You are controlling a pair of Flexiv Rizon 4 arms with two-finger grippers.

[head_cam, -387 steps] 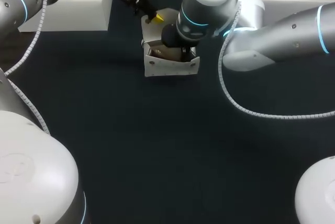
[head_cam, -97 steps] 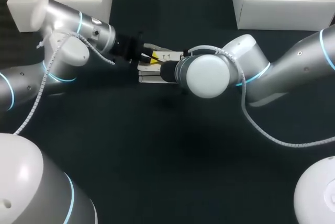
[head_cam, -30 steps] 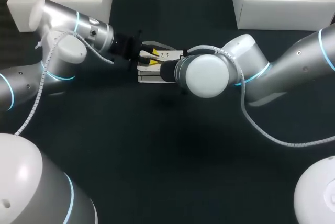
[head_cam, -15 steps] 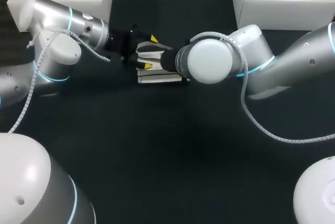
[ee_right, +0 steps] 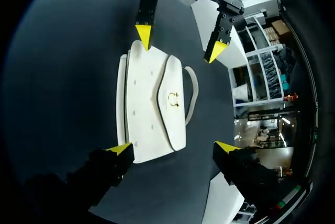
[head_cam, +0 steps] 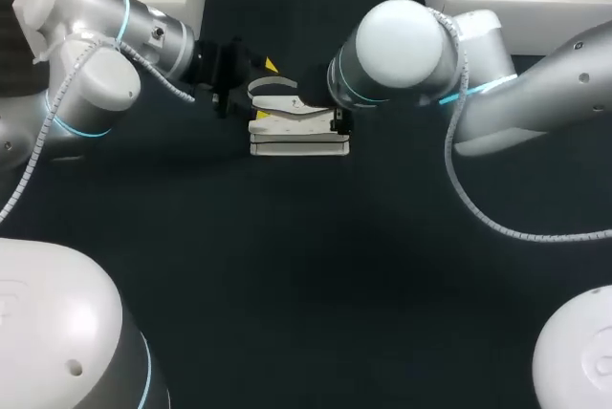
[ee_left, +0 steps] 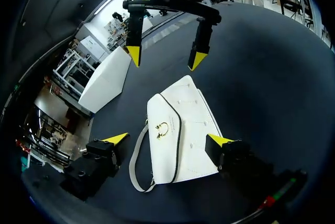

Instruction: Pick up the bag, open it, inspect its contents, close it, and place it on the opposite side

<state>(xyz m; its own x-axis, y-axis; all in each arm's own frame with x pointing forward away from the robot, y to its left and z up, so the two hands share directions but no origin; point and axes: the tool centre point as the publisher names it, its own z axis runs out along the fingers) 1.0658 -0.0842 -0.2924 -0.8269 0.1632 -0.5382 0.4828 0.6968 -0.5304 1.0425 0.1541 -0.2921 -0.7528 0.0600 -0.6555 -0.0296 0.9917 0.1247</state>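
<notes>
Hovering at either end of closed bag (head_cam: 298, 132), flat, far-middle of table: left gripper (ee_left: 167, 140) and right gripper (ee_right: 174, 148), both spread. Best to pinch strap (ee_left: 137, 156) squarely, lift level, flap (ee_right: 172, 109) uppermost.

No legible text or labels anywhere.
</notes>
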